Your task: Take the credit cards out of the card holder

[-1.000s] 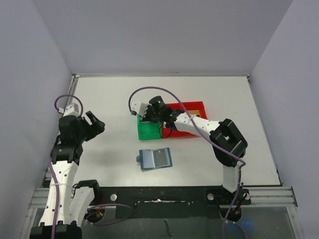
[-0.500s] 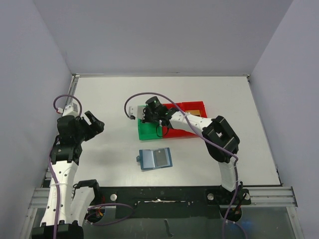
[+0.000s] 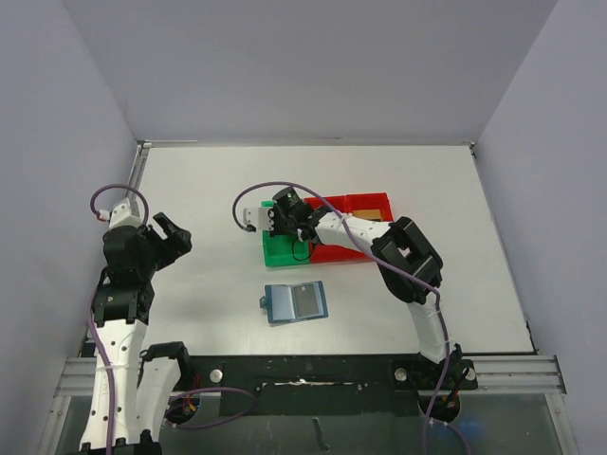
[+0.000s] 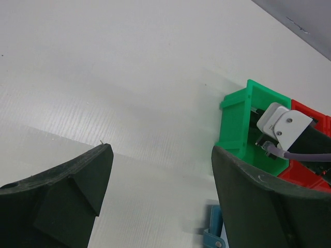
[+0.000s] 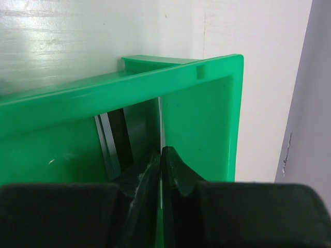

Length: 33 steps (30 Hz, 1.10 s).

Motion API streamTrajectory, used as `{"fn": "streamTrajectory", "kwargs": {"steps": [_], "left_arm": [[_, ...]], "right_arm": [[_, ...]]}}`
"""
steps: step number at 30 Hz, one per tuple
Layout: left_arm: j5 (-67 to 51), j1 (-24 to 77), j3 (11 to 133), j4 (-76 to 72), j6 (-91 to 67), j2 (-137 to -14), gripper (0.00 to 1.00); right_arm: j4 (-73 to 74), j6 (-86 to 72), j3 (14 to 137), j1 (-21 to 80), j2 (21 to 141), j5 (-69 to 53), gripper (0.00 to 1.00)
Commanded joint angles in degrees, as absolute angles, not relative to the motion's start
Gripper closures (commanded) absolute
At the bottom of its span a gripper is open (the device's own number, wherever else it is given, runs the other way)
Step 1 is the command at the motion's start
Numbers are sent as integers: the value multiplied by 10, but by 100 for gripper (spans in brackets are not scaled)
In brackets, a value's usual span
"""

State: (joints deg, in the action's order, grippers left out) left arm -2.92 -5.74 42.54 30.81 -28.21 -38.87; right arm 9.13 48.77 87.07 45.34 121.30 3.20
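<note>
Find the card holder [image 3: 295,301] lying open and flat on the desk [image 3: 209,180], near the front edge, between the two arms and touching neither. Note a grey card [image 3: 306,300] showing in its right panel, so judge the holder not yet emptied. Look just beyond it to the green bin [image 3: 275,254], with the red bin [image 3: 365,203] close against it on the right. See the right hand [image 5: 162,157] reaching down inside the green bin, closed tight on a thin pale card [image 5: 161,124] seen edge-on between the fingertips. Spot the leaning cards [image 5: 135,135] propped against the bin wall just ahead. Take this as the drop-off step: lower until the held edge sits close to the bin floor, part the fingers only slightly, then lift straight up so as not to drag the card back out or topple those propped beside it. Leave the left hand [image 3: 174,230] at the desk's left side, spread wide and holding nothing, well apart from the holder, ready to pin a panel for the next pull
</note>
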Motion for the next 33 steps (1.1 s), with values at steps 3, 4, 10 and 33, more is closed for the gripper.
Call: {"fn": "streamTrajectory", "kwargs": {"steps": [3, 4, 10, 33], "left_arm": [[-19, -64, 435, 291, -280, -390, 24], [-21, -65, 435, 291, -280, -392, 24], [-26, -69, 435, 290, -280, -395, 24], [-39, -72, 432, 287, -279, -403, 24]], "right_arm": [[108, 485, 904, 449, 1207, 5, 86], [114, 481, 907, 448, 1207, 1, 84], [145, 464, 922, 445, 1208, -14, 70], [132, 408, 924, 439, 1178, -35, 65]]}}
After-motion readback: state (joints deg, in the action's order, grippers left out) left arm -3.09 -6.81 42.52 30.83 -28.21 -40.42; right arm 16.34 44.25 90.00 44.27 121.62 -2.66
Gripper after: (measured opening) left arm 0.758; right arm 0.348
